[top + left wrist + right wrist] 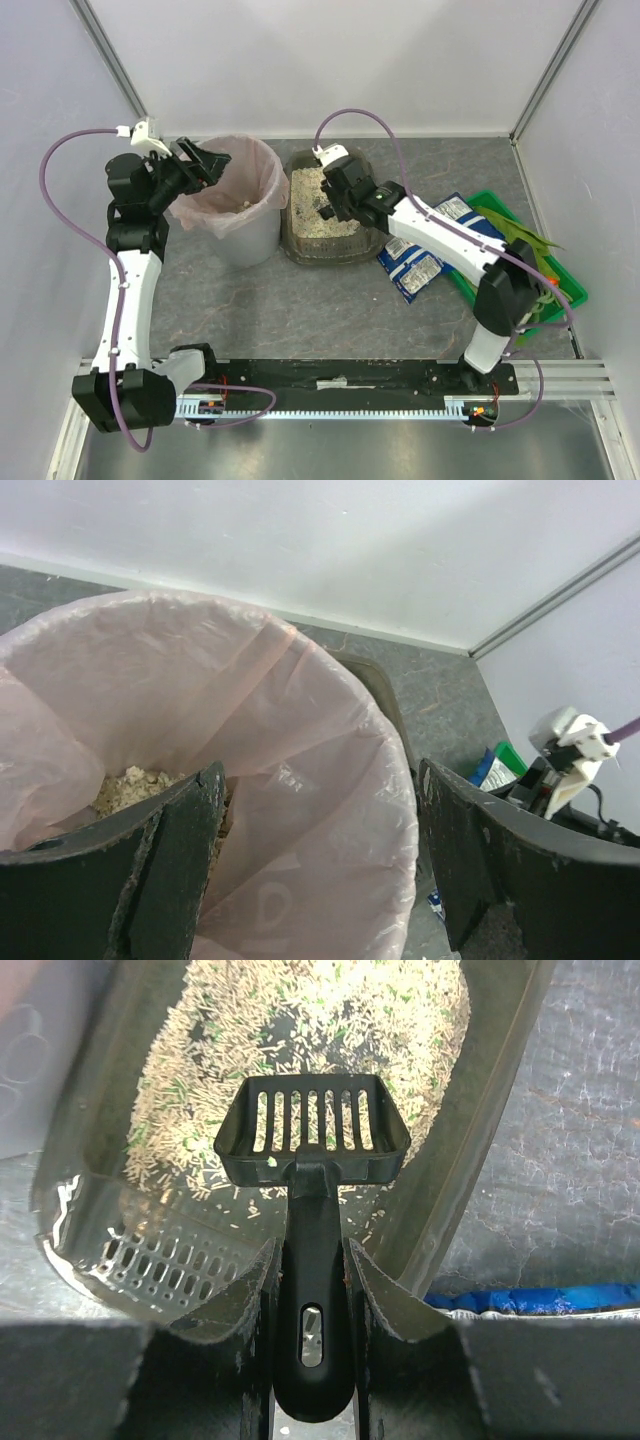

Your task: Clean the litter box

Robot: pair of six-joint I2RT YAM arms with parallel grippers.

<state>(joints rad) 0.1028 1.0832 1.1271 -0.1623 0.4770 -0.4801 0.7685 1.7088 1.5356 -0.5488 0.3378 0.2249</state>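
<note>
The litter box [300, 245] is a dark grey-brown tray with pale granules, at the table's middle back; in the right wrist view its rim [500, 1090] runs down the right side. My right gripper [330, 205] [310, 1260] is shut on the handle of a black slotted scoop [312, 1125], which hangs empty over the granules inside the box. My left gripper [205, 165] [320, 860] is open and empty, held over the rim of the round pink-lined bin [235, 195] [330, 780]; some granules [130, 785] lie inside the bin.
A green crate [560, 270] of vegetables stands at the right. Blue and silver packets [415, 260] lie between the crate and the litter box. White walls close in the back and both sides.
</note>
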